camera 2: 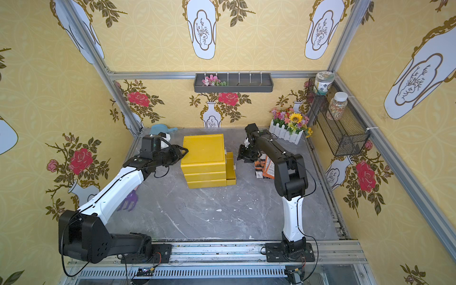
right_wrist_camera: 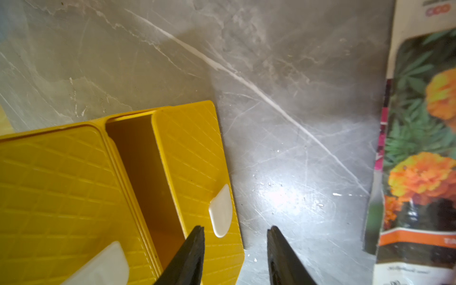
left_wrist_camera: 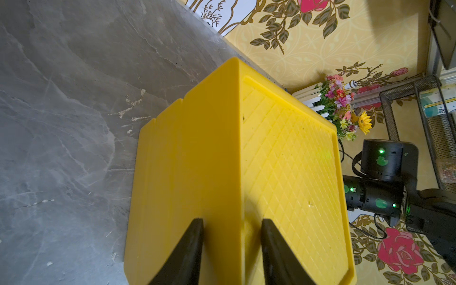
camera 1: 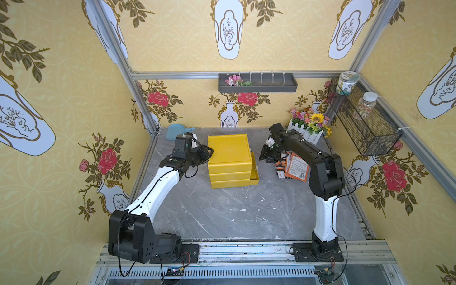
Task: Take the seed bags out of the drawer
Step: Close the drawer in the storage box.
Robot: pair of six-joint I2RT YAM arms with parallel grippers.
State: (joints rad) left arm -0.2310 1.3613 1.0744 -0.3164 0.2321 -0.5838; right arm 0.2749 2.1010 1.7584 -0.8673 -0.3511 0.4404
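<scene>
Left gripper [left_wrist_camera: 232, 222] clamps the yellow cabinet's [left_wrist_camera: 209, 160] top edge mid-frame; right gripper [right_wrist_camera: 235, 230], released and empty, hovers left of the seed bags [camera 1: 294, 167].

drawer [camera 1: 255, 176]: pulled out | seed bags [camera 1: 296, 165]: lying beside it | left pincer [camera 1: 211, 149]: at yellow unit [camera 1: 228, 149] top edge

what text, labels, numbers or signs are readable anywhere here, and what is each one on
Nothing is clear enough to quote.
seed bags: the orange-and-white backs carry print and a QR code, too small to read.
orange-flower packet: lettering on the orange band and white strips, blurred.
jar in the wire basket: printed label, too small to read.
yellow drawer cabinet: no text visible.
</scene>
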